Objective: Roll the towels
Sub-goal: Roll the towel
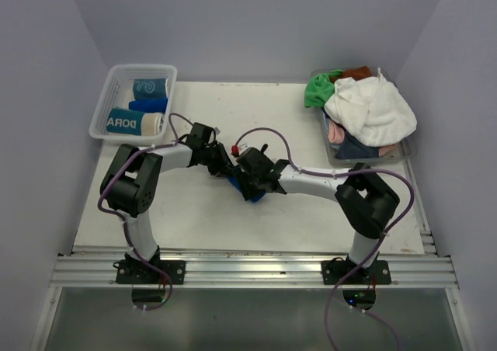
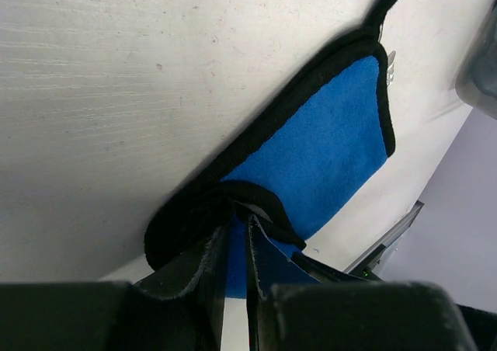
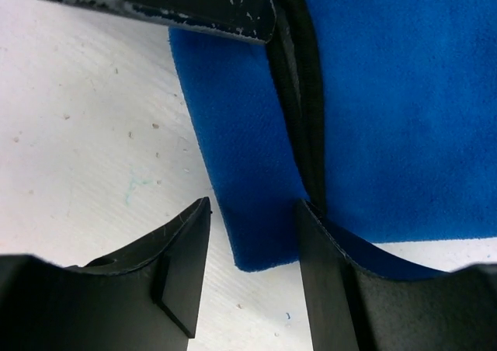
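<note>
A royal blue towel [image 1: 255, 195] with a black hem lies on the white table, mostly hidden under both grippers in the top view. My left gripper [image 2: 237, 231] is shut on a folded corner of the blue towel [image 2: 326, 141]. My right gripper [image 3: 252, 234] is open, its jaws astride a corner of the blue towel [image 3: 388, 110]; the left gripper's finger shows at the top of the right wrist view. Three rolled towels sit in the basket: a teal one [image 1: 149, 87], a blue one [image 1: 147, 104] and a teal and beige one [image 1: 133, 123].
The clear mesh basket [image 1: 109, 83] stands at the back left. A clear bin [image 1: 332, 153] at the back right holds a heap of white [image 1: 371, 110], green [image 1: 320, 89], pink and dark towels. Grey walls surround the table.
</note>
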